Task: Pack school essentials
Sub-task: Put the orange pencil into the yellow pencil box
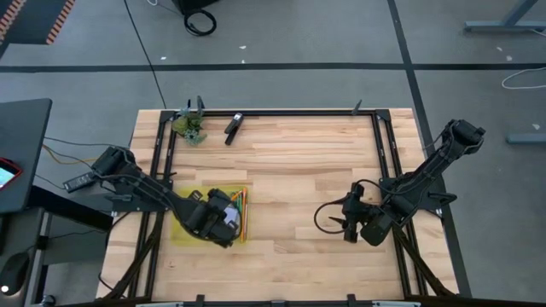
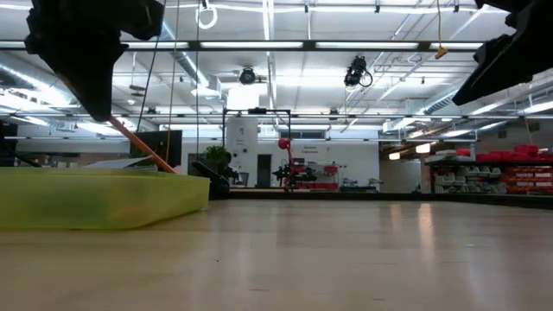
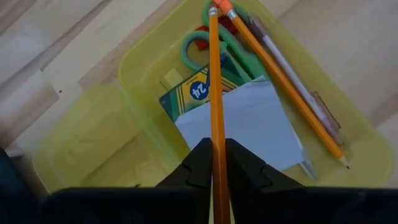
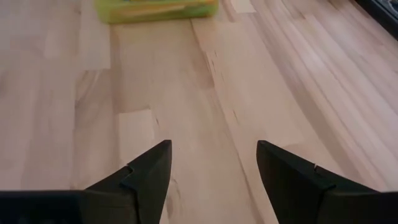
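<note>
Left gripper (image 3: 214, 163): clamped on an orange pencil (image 3: 214, 81), held over the yellow bin (image 1: 183, 232), lower left, likely to drop in.
Right gripper (image 4: 211, 168): fingers apart, waiting lower right.

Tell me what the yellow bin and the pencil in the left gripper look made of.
Yellow bin: likely translucent glossy plastic; the table's grain shows through its walls. Pencil, held in the left gripper: probably painted wood, smooth orange shaft; not certain.

Beyond your wooden table (image 2: 363, 259) you see a workshop: long ceiling lights (image 2: 285, 45), red shelves (image 2: 505, 168), grey floor (image 1: 299, 34).
</note>
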